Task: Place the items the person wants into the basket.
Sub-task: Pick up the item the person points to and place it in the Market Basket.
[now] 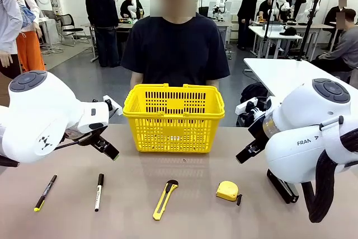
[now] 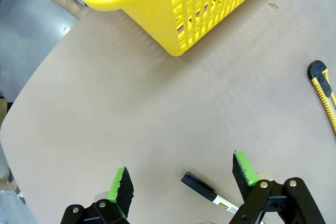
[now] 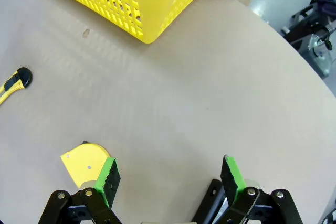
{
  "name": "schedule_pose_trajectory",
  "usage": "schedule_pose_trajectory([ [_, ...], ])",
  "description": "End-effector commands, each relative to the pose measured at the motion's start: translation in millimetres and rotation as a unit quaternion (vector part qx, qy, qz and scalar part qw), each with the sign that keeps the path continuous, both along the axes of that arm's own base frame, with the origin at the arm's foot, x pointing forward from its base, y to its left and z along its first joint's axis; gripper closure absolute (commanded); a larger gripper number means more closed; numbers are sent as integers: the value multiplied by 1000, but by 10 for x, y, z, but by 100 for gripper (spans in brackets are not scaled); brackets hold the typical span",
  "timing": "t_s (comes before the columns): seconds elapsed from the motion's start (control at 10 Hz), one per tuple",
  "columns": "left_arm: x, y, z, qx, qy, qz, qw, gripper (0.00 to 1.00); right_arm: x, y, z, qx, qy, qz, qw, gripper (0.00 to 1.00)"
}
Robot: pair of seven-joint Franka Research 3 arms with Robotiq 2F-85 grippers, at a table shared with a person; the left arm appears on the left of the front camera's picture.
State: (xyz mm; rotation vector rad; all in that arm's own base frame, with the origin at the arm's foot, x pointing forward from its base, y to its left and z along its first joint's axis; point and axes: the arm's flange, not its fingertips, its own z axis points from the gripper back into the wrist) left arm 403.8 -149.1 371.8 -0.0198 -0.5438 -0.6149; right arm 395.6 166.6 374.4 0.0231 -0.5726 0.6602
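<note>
While the left end effector [image 2: 184, 177] and right end effector [image 3: 170, 174] hang with fingers apart and empty, basket [image 1: 173, 132] stands mid-counter [image 1: 128, 222]; marker [image 1: 98, 192], tape measure [image 1: 227, 191] and stapler [image 1: 282, 190] lie nearer.

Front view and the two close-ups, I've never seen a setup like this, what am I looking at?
The robot's white left arm and right arm share a table with a person standing across it. The front view looks from the robot's side; each close-up comes from a camera on one arm's wrist, looking along its green-tipped pincer. The left pincer and right pincer are both open, holding nothing. On the table: a yellow basket, a thin pen, a marker, a utility knife, a tape measure and, partly hidden by the right arm, a black stapler.
</note>
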Motion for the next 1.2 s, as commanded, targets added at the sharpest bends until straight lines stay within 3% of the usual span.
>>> schedule_pose_trajectory([
  [0.0,0,-1,0,0,0,0,1000,0,0,0,0,0,0,0,1000,0],
  [0.2,0,-1,0,0,0,0,1000,0,0,0,0,0,0,0,1000,0],
  [0.3,0,0,0,0,0,0,1000,0,-201,42,347,-19,-27,-10,999,0],
  [0.5,-130,-68,769,15,-22,-12,1000,0,-529,128,1120,-43,-54,-17,997,0],
  [0.8,-171,-19,1845,39,-20,-21,999,0,-916,250,2192,-77,-65,-31,994,0],
  [0.9,-256,-42,2153,51,-33,-20,998,0,-1034,316,2430,-93,-54,-26,994,0],
  [1.1,-378,-65,2661,64,-51,-20,996,0,-1181,408,2784,-99,-71,-40,992,0],
])
